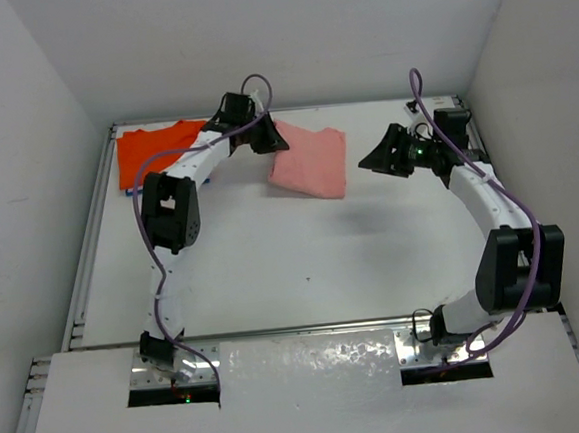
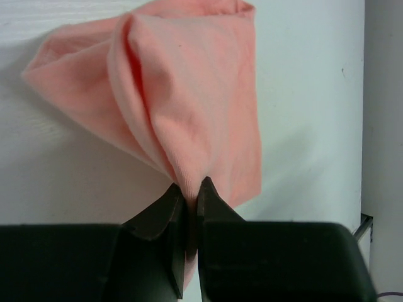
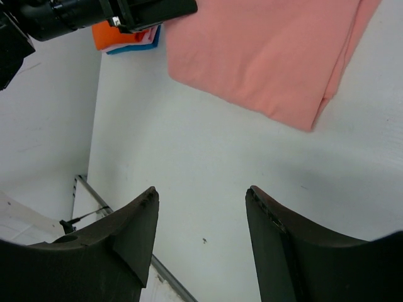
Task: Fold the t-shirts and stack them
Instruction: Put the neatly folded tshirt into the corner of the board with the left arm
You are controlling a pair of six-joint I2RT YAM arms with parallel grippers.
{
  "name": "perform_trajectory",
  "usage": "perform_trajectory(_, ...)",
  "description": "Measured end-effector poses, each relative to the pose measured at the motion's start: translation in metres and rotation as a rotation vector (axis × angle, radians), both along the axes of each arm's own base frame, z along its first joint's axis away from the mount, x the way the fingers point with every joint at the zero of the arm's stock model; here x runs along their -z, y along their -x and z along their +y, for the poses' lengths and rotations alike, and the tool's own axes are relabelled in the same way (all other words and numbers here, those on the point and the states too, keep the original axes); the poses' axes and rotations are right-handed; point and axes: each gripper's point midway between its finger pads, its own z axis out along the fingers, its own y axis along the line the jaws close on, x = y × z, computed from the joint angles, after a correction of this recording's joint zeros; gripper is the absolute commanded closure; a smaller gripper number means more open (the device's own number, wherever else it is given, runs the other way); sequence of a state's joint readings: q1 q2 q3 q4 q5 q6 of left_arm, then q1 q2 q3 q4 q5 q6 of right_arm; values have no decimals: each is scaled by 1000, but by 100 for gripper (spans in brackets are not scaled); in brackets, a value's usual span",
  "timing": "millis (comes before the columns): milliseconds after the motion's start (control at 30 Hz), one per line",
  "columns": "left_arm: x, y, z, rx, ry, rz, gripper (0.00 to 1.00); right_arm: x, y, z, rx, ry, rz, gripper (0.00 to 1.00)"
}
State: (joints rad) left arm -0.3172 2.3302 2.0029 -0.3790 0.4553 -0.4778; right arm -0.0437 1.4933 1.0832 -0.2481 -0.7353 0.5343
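A folded salmon-pink t-shirt (image 1: 310, 162) lies at the back middle of the white table. My left gripper (image 1: 268, 138) is shut on its left edge. In the left wrist view the pink cloth (image 2: 182, 82) bunches up into the closed black fingertips of that gripper (image 2: 191, 184). A folded orange t-shirt (image 1: 154, 152) lies flat at the back left, with a thin blue edge (image 3: 135, 47) showing under it. My right gripper (image 1: 370, 160) hovers to the right of the pink shirt (image 3: 264, 56). It (image 3: 201, 192) is open with nothing between its fingers.
White walls enclose the table on the left, back and right. A metal rail (image 1: 84, 253) runs along the left edge and another (image 1: 298, 328) along the front by the arm bases. Purple cables loop over both arms.
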Motion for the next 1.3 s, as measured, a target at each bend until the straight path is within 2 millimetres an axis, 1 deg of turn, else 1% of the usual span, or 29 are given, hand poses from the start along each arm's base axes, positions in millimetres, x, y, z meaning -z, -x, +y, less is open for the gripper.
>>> perform_trajectory(100, 4, -1, 14, -20, -14, 27, 100, -1, 0, 0, 0, 0, -3, 43)
perform_trajectory(300, 12, -8, 55, -83, -37, 74, 100, -1, 0, 0, 3, -3, 0, 43)
perform_trajectory(433, 14, -16, 80, -119, -46, 78, 100, -2, 0, 0, 7, -9, 4, 43)
perform_trajectory(533, 11, -20, 100, -145, -51, 75, 100, -2, -1, 0, 8, -10, 2, 43)
perform_trajectory(600, 3, -23, 113, -158, -47, 58, 100, -3, -1, 0, 9, -11, 1, 43)
perform_trajectory(700, -17, -29, 131, -182, -26, 21, 100, -4, -2, 1, 11, -13, -2, 43)
perform_trajectory(933, -74, -43, 178, -249, 54, -94, 100, -4, -2, 1, 11, -13, -4, 44)
perform_trajectory(1000, -89, -44, 199, -279, 71, -125, 100, -4, -2, 0, 11, -13, -4, 44)
perform_trajectory(1067, -98, -42, 221, -312, 80, -137, 100, -4, -2, 1, 11, -13, -5, 43)
perform_trajectory(1100, -102, -39, 237, -328, 81, -142, 100, -4, -2, 1, 11, -13, -5, 43)
perform_trajectory(1167, -100, -35, 259, -343, 66, -140, 100, -3, -2, 1, 11, -13, -4, 43)
perform_trajectory(1200, -96, -30, 276, -351, 49, -130, 100, -2, -2, 1, 11, -13, -3, 44)
perform_trajectory(1300, -78, -15, 315, -373, 43, -87, 99, 0, -1, 1, 11, -13, 2, 43)
